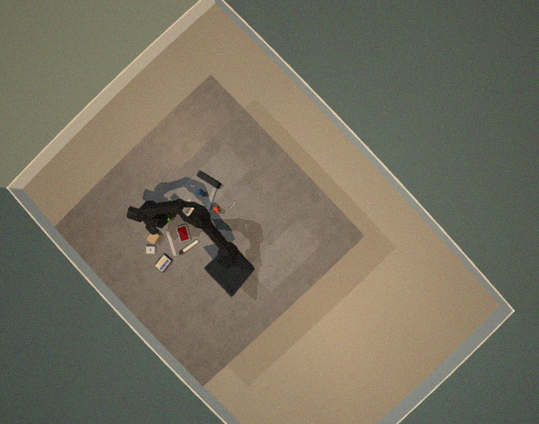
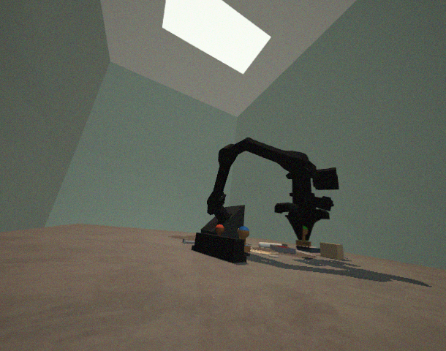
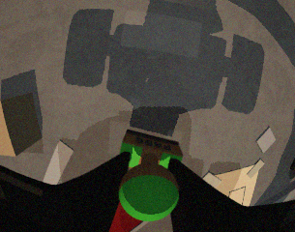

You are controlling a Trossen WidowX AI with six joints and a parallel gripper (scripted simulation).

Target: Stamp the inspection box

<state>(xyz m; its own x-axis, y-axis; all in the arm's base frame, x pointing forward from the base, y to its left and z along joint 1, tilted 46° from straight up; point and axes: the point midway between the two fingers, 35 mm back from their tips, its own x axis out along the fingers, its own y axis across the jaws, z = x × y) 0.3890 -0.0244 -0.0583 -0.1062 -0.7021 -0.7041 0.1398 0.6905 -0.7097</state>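
Status: gripper point(image 1: 168, 223) point(image 2: 303, 240) point(image 3: 149, 161) clamped on green-topped brown wooden stamp point(image 2: 304, 233) point(image 3: 149, 197); inking unconfirmed from my feed; print + return to bench prob. remain.

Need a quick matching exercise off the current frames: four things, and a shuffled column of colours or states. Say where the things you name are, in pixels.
Things:
1. stamp with the green knob point(image 2: 305, 229) point(image 3: 149, 195)
2. open pad point(image 1: 183, 233)
3. stamp with the blue knob point(image 1: 199, 192) point(image 2: 243, 231)
4. robot base point(image 1: 231, 290)

Colours or states:
A. black, under the foot of the arm
B. red inside a pale rim
C. held in the gripper point(image 2: 303, 238) point(image 3: 149, 157)
D. out of the gripper, near an orange-knobbed stamp point(image 1: 216, 208) point(image 2: 219, 229)

Pairs: 1-C, 2-B, 3-D, 4-A
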